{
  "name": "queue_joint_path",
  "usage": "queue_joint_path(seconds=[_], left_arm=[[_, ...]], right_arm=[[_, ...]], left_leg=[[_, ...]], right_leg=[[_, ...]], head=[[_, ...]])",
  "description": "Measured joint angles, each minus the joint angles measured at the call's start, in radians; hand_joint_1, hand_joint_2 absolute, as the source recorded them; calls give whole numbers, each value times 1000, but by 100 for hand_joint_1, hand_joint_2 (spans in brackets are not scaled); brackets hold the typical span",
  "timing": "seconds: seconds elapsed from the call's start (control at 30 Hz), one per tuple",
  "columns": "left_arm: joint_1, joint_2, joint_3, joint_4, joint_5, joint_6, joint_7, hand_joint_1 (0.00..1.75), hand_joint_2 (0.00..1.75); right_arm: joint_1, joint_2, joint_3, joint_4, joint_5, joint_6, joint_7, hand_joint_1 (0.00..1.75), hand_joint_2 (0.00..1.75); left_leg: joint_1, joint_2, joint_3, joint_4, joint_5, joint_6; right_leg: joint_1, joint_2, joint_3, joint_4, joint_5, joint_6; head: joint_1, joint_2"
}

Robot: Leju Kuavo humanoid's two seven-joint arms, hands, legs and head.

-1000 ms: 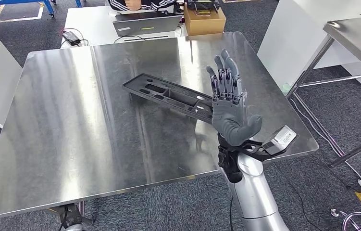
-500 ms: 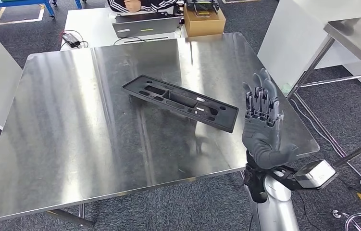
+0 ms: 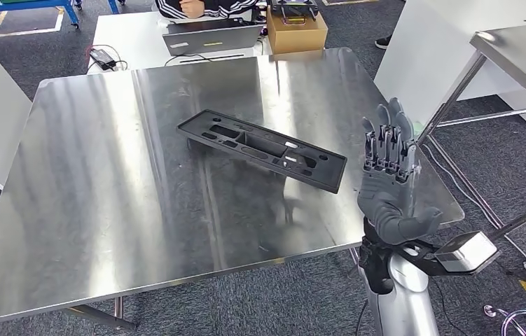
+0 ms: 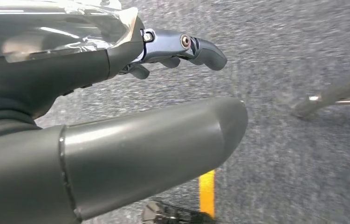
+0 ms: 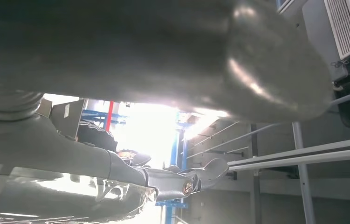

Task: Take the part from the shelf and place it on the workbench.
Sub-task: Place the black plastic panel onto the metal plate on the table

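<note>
Part (image 3: 262,149) lying flat on workbench (image 3: 106,175).
Right hand (image 3: 388,183) raised beside it, fingers apart, holding nothing; left hand (image 4: 117,140) fingers unclear.

No text, label, brand or number can be read in these pictures; the cardboard box (image 3: 298,29) behind the steel table (image 3: 106,175) has no legible print; the laptop (image 3: 211,36) beside it shows no readable mark either.
</note>
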Motion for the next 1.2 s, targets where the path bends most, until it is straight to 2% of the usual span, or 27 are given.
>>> queue_joint_path(seconds=[0.17, 0.4, 0.9, 1.0, 1.13, 1.2], left_arm=[[0, 1, 0, 0, -6, -11, -83, 0, 0], [-1, 6, 0, 0, -14, -21, -149, 0, 0], [-10, 8, 0, 0, -18, -2, -164, 0, 0], [-13, 10, 0, 0, -18, 4, -158, 0, 0], [-17, 15, 0, 0, -18, 8, -146, 0, 0], [-19, 15, 0, 0, -22, 10, -145, 0, 0]], right_arm=[[0, 0, -12, 0, -4, 17, 0, 0, 0], [0, 1, -37, 0, -10, 64, 0, 0, 0], [-1, 5, -67, 4, -24, 103, 0, 0, 0], [-1, 6, -68, 7, -25, 112, 0, 0, 0], [-5, 7, -68, 14, -29, 130, 0, 0, 0], [-10, 7, -69, 15, -29, 132, 0, 0, 0]], left_leg=[[0, 0, 0, 0, 0, 0], [0, 0, 0, 0, 0, 0], [0, 0, 0, 0, 0, 0], [-4, -1, 0, 4, -4, 4], [-7, 0, 2, -1, -2, 16], [-2, 3, 6, -12, 5, 25]], right_leg=[[0, 0, 0, 0, 0, 0], [0, 0, 0, 0, 0, 0], [0, 0, 0, 0, 0, 0], [-3, 0, 1, -2, 0, 3], [-7, 0, 4, 0, -2, 10], [-7, -2, -16, 49, -32, 7]], head=[[0, 0], [0, 0], [0, 0], [0, 0], [0, 0], [1, 0]])
